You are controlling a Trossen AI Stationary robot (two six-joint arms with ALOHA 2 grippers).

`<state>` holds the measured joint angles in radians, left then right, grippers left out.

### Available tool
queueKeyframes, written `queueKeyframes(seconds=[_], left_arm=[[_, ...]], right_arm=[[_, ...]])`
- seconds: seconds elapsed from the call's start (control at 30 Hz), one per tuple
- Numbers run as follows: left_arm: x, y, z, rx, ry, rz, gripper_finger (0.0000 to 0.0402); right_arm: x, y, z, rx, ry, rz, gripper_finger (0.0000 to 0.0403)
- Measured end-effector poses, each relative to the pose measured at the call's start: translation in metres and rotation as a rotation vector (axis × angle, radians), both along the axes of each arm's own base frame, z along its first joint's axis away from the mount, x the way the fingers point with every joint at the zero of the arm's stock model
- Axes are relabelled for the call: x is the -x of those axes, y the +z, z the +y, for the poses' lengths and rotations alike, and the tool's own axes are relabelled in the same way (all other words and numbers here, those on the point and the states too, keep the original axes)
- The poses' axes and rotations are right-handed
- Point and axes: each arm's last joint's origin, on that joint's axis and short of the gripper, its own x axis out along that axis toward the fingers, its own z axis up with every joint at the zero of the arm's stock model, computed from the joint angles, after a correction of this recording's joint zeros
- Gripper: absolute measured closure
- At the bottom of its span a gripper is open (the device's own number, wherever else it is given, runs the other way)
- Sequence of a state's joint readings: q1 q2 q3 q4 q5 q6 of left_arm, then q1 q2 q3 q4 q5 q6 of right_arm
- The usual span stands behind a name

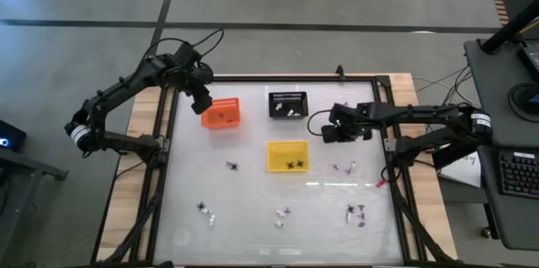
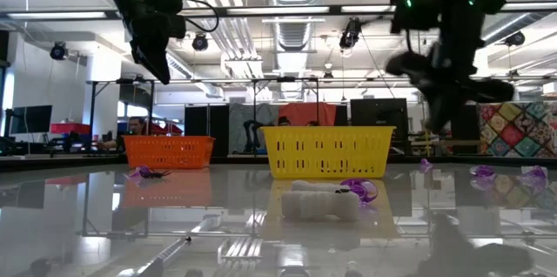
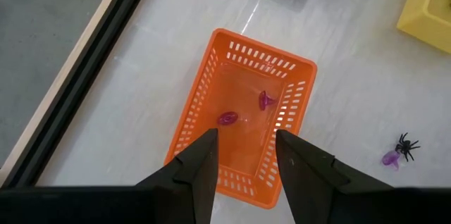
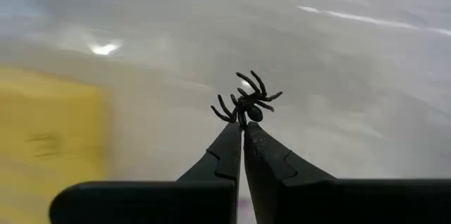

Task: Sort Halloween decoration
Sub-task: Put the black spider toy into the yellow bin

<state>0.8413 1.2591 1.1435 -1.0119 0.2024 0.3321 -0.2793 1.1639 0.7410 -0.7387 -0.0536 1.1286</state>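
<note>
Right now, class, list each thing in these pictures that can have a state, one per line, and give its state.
left gripper: open, empty, above the orange basket.
right gripper: shut on the black spider, lifted off the table.
orange basket: upright, two purple pieces inside.
yellow basket: upright, black spiders inside.
black basket: upright, white pieces inside.
loose pieces: scattered on the table, unsorted.

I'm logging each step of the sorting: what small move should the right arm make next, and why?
Probably carry it left over the yellow basket and let go. The right end effector is shut on a black spider, above the table, and that basket already holds black spiders.
</note>
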Motion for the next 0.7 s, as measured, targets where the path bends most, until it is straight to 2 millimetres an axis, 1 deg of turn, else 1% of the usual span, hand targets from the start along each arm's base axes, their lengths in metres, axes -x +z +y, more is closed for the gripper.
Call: queueKeyframes(seconds=[0.2, 0.27, 0.37, 0.47, 0.57, 0.7], left_arm=[[0.000, 0.000, 0.000, -0.003, 0.000, -0.003, 0.0277], [-0.001, 0.001, 0.001, -0.010, 0.000, -0.009, 0.0277], [-0.002, 0.001, 0.002, -0.021, 0.000, -0.018, 0.0277], [-0.002, 0.001, 0.002, -0.026, 0.000, -0.022, 0.0277], [-0.002, 0.001, 0.002, -0.025, 0.000, -0.022, 0.0277], [-0.002, 0.001, 0.002, -0.025, 0.000, -0.021, 0.0277]], right_arm=[[-0.037, 0.018, 0.009, 0.051, 0.082, -0.230, 0.0394], [-0.048, 0.023, 0.013, 0.060, 0.106, -0.279, 0.0394], [-0.063, 0.024, 0.019, 0.066, 0.154, -0.289, 0.0394], [-0.079, 0.022, 0.025, 0.050, 0.248, -0.279, 0.0394], [-0.097, 0.017, 0.032, 0.031, 0.339, -0.262, 0.0394], [-0.118, 0.011, 0.036, 0.050, 0.430, -0.228, 0.0394]])
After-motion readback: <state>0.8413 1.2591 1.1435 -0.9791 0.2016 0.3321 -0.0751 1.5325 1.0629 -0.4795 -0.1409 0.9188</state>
